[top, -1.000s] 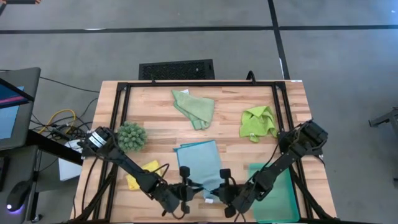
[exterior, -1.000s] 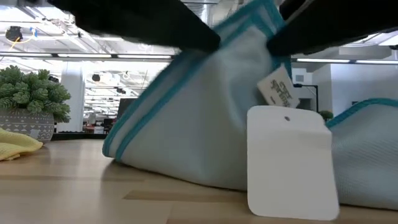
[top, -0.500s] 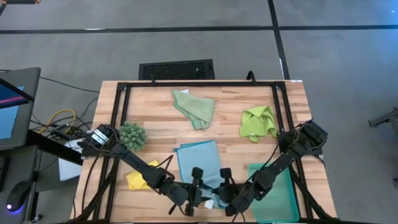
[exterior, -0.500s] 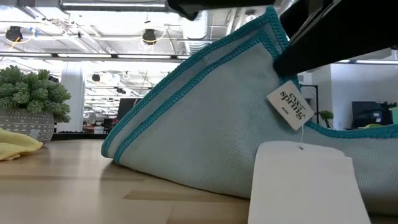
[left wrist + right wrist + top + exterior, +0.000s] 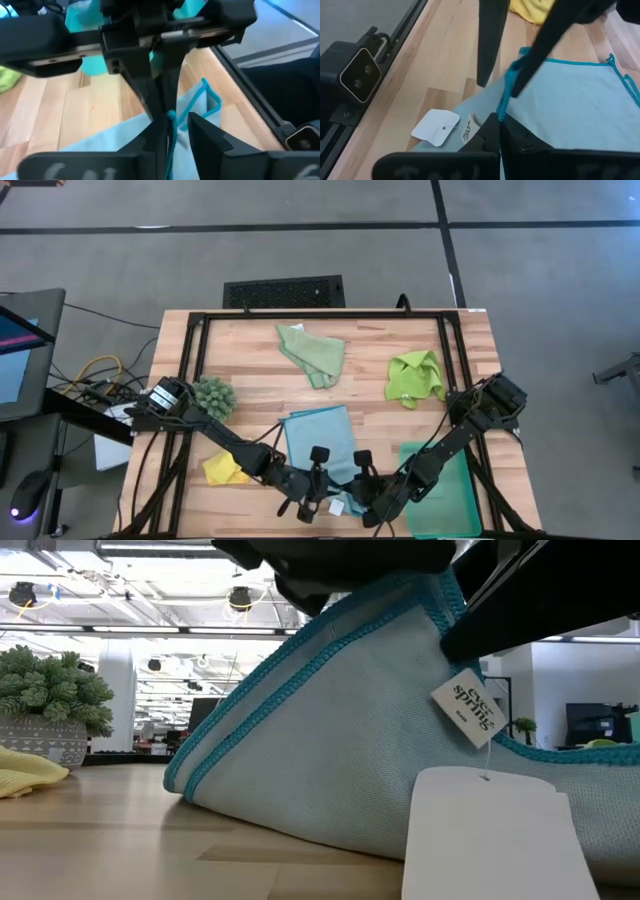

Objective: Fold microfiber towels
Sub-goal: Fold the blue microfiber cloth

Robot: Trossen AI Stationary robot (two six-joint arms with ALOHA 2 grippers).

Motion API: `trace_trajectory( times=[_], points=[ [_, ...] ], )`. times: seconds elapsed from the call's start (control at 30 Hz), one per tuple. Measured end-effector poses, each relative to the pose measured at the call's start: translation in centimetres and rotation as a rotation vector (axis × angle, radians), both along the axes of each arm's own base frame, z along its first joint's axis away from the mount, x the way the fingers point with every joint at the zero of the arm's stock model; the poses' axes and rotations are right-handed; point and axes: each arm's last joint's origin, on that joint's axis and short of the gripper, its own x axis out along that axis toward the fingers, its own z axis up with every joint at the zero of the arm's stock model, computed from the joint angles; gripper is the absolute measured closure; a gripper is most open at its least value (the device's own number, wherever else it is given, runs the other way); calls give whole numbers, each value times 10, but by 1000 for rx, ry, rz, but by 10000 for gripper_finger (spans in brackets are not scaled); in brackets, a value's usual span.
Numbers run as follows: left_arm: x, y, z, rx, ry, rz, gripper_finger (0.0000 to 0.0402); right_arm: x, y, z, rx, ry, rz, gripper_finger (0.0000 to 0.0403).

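While my left gripper (image 5: 318,483) was still closing on it, my right gripper (image 5: 361,485) pinched the near edge of the light blue towel (image 5: 318,440), lifting it off the table (image 5: 370,345); its 2 paper tags (image 5: 490,830) hung beside my right gripper. The yellow towel (image 5: 222,470) lay under my left arm. The sage green towel (image 5: 313,353) and lime green towel (image 5: 415,375) lay crumpled farther back. The teal tray (image 5: 455,500) sat beneath my right arm; I could not see its contents.

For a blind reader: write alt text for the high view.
The right tool pinches the near edge of the light blue towel; the left tool is closing on it. On the table lie sage, lime and yellow towels.
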Motion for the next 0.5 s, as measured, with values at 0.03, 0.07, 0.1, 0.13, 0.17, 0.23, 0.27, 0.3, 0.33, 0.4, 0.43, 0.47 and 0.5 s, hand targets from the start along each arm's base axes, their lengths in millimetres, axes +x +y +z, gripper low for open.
trace_trajectory(
  times=[0.03, 0.07, 0.1, 0.13, 0.17, 0.23, 0.27, 0.3, 0.33, 0.4, 0.43, 0.47, 0.5],
  points=[
    [0, 0, 0, -1, -2, 0, 347, 0, 0, 0, 0, 0, 0, 384],
    [0, 0, 0, -2, -3, 0, 357, 0, 0, 0, 0, 0, 0, 381],
    [0, 0, 0, -3, -5, 0, 368, 0, 0, 0, -1, 1, 0, 378],
    [0, -1, 1, -6, -10, -1, 378, 0, 0, 0, -2, 3, 0, 375],
    [0, -1, 1, -9, -15, -2, 389, 0, 0, 0, -2, 3, 0, 373],
    [0, -2, 2, -22, -20, 6, 397, 0, 0, 0, -2, 2, 0, 368],
    [0, -2, 2, -30, -18, 12, 397, 0, 0, 0, -2, 2, 0, 366],
    [0, -2, 2, -36, -16, 24, 397, 0, 0, 0, -7, 2, 3, 363],
    [0, -1, 1, -38, -14, 39, 397, -1, 0, 0, -14, 1, 9, 360],
    [-1, 0, 0, -36, -3, 81, 400, -2, 1, -1, -21, 7, 15, 352],
    [-2, 0, -1, -30, 6, 107, 400, -3, 1, -1, -26, 15, 15, 346],
    [-3, 1, -2, -23, 13, 130, 400, -4, 1, -2, -31, 26, 14, 340],
    [-3, 1, -3, -16, 19, 155, 400, -7, 1, -1, -40, 42, 11, 334]
  ],
)
